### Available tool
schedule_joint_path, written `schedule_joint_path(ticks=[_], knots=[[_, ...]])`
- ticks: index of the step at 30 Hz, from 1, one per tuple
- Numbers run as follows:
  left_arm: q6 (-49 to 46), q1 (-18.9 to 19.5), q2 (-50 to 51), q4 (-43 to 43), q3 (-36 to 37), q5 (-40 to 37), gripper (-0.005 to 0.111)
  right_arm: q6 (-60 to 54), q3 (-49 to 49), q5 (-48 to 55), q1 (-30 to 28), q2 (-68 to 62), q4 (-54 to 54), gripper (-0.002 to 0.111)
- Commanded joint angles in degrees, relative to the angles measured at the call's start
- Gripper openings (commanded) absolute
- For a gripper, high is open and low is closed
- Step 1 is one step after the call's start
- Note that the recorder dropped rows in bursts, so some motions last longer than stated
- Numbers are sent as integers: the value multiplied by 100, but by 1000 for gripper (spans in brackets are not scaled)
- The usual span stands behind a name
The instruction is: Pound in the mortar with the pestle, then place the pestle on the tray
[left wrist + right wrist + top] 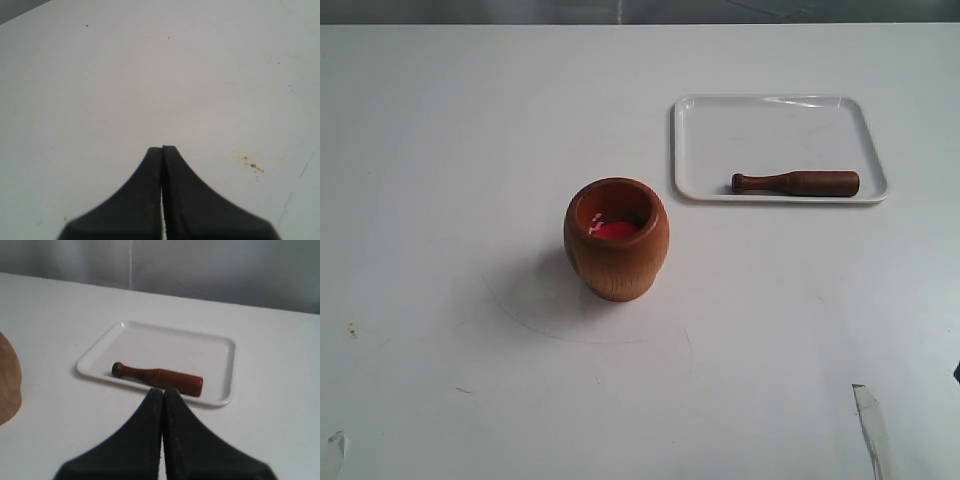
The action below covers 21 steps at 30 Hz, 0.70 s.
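The reddish-brown wooden mortar [616,239] stands upright mid-table, red inside; its edge [9,382] shows in the right wrist view. The dark brown pestle [796,183] lies flat near the front rim of the white tray [700,130], knob end toward the mortar. The right wrist view shows the same pestle [157,376] and tray [220,355] just beyond my right gripper [163,390], which is shut and empty. Over bare table, my left gripper [162,148] is shut on nothing. Neither gripper shows in the exterior view.
The white table [450,120] has faint scuffs and brownish specks [252,165]. A strip of clear tape [873,428] lies near the front right edge. A grey wall [200,265] rises behind the table's far edge.
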<state>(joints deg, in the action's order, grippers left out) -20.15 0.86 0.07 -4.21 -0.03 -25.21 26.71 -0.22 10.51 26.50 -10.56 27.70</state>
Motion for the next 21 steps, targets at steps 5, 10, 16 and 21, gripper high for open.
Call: schedule_joint_path(ticks=[5,10,16,21], knots=[[47,-44,-7,42,3,17,0,-240,22,128,-1169,1004,-498,0],[47,-44,-7,42,3,17,0,-228,22,128,-1985,1023,-1024,0],[47,-44,-7,42,3,17,0,-228,22,128,-1977,1023,-1479,0],[47,-44,-7,42,3,17,0,-228,22,128,-1977,1023,-1518,0]])
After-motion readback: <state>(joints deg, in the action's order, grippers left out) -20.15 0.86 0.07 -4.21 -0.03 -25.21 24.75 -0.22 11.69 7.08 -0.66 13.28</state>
